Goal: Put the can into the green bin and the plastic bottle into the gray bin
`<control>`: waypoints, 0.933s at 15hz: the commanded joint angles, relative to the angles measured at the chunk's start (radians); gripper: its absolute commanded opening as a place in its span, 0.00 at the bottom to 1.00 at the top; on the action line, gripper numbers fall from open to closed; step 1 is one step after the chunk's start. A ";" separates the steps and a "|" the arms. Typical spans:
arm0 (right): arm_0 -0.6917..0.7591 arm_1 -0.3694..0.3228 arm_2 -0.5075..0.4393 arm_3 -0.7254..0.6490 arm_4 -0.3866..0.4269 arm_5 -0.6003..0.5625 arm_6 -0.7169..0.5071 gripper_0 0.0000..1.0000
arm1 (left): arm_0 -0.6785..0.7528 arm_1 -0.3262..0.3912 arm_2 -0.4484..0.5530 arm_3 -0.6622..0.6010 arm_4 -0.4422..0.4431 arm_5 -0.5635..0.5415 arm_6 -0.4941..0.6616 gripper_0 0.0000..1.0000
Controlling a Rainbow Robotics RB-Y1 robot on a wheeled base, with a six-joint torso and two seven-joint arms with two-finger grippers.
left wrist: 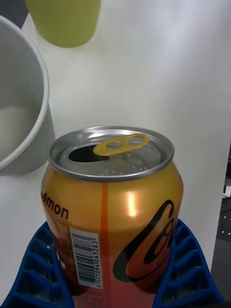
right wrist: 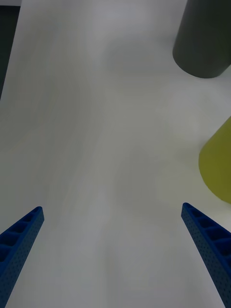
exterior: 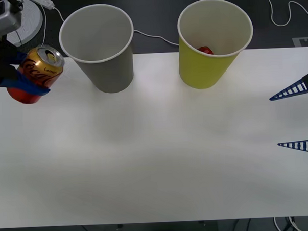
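The left tool (exterior: pixel 20 80) is up at the far left edge of the white surface (exterior: pixel 156 156), its blue ribbed fingers (left wrist: pixel 43 269) clamped on the can (exterior: pixel 35 73), just beside the gray bin (exterior: pixel 101 46). It's a gold-orange can shading to red at the base, tilted in the front view, with a silver rim, an opened mouth and a yellow pull-tab (left wrist: pixel 121 143). "Lemon" and a barcode show on its side. Further right stands the green bin (exterior: pixel 212 46), yellow-green outside, white inside, with something red (exterior: pixel 206 50) lying at the bottom. Over at the right edge, the right tool (exterior: pixel 297 118) hangs above bare surface, fingers spread wide apart, holding nothing.
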 commanded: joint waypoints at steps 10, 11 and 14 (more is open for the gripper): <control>0.000 0.000 0.000 0.000 0.000 0.000 0.000 1.00 | -0.690 -0.173 -0.635 0.133 -0.071 0.170 0.425 0.01; 0.000 0.000 0.000 0.000 0.000 0.000 0.000 1.00 | -0.734 -0.199 -0.674 0.182 -0.068 0.181 0.425 0.01; 0.000 0.000 0.000 0.000 0.000 0.000 0.000 1.00 | -0.874 -0.295 -0.798 0.334 -0.067 0.225 0.443 0.01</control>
